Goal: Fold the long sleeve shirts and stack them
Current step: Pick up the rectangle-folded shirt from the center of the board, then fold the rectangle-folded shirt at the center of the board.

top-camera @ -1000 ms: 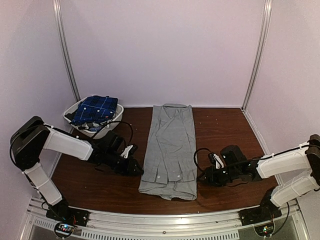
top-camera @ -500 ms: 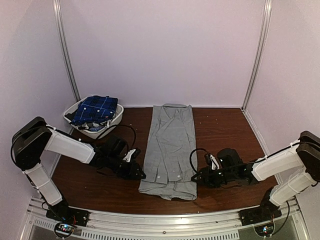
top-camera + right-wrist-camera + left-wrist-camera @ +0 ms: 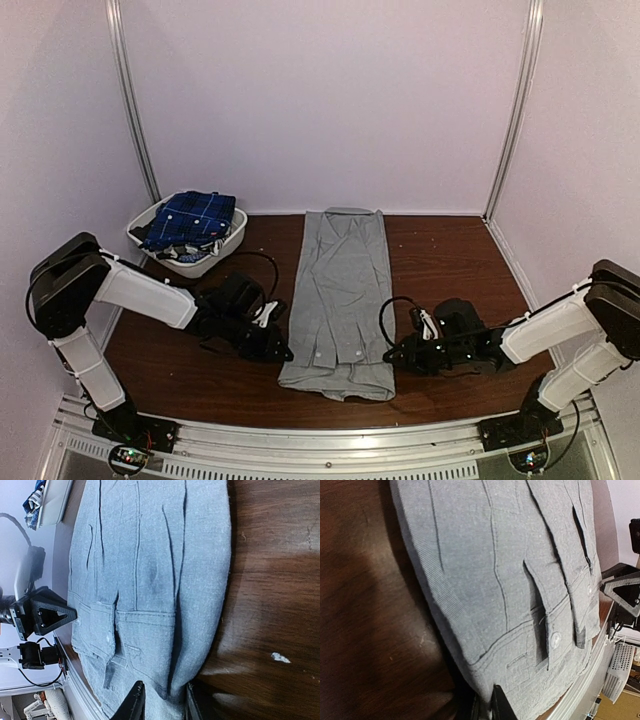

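1. Dark wood table, boxed in by pale walls, carries 1 grey shirt laid lengthwise down its middle, collar at the far end and hem toward the arms.
2. Its sides and sleeves are already turned in, so the grey shirt is a long narrow strip with the cuffs lying on top near the hem. By my reading, the lengthwise folds are done and the crosswise folds are not.
3. The left gripper sits low on the table at the near left corner of the strip. In the left wrist view its fingers stand close together with the hem running in between them, so it looks closed on the cloth.
4. The right gripper sits at the near right corner. In the right wrist view its fingers straddle the hem with cloth between them, but I cannot tell whether they pinch it yet.
5. The white basket stands at the far left corner, well apart from the grey shirt.
6. It holds a blue plaid shirt above the rim, folded flat. How many lie in that stack cannot be made out.
7. A folded stack already lies in the basket, so what remains is finishing this shirt, then adding it to the stack.
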